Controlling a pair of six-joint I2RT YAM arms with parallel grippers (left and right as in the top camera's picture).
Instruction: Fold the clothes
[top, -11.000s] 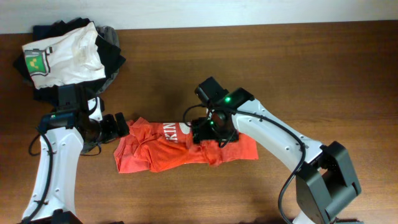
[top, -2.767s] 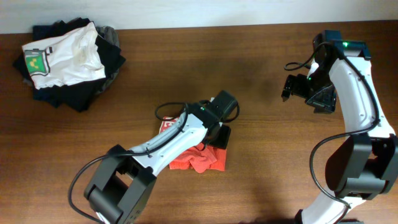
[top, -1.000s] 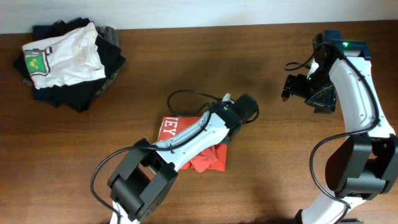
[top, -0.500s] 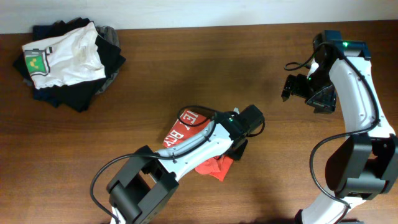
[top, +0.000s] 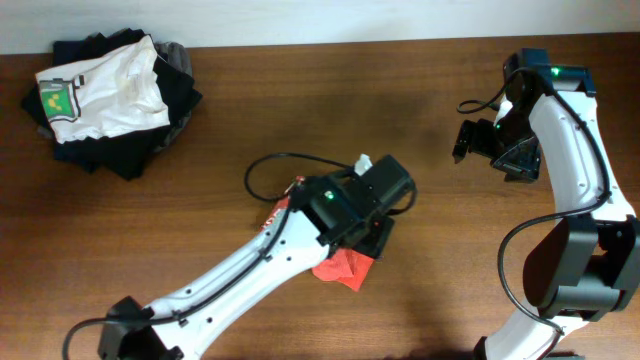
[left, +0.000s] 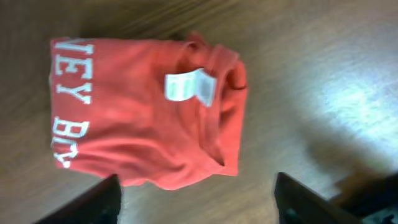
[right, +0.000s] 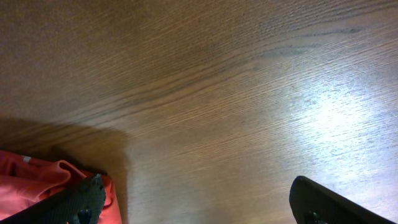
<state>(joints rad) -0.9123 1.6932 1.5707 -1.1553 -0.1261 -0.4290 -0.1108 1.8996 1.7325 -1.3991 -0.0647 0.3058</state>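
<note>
The red-orange T-shirt (left: 143, 112) lies folded into a small bundle on the wooden table, with white lettering on its left part and the white neck tag (left: 186, 87) on top. In the overhead view my left arm covers most of the shirt, and only red edges show (top: 340, 268). My left gripper (left: 199, 208) hovers above the bundle, open and empty; it also shows in the overhead view (top: 372, 238). My right gripper (top: 470, 140) is far off at the right, open and empty (right: 208, 205). A corner of the shirt shows in the right wrist view (right: 37, 180).
A pile of black and grey folded garments (top: 150, 125) with a white T-shirt with a green-yellow print (top: 100, 85) on top sits at the table's back left corner. A black cable (top: 265, 170) loops beside my left arm.
My left arm has swung over the folded shirt and now hides more of it from above. The bundle has turned and shifted slightly to the right. The right arm has moved from the shirt to the far right.
</note>
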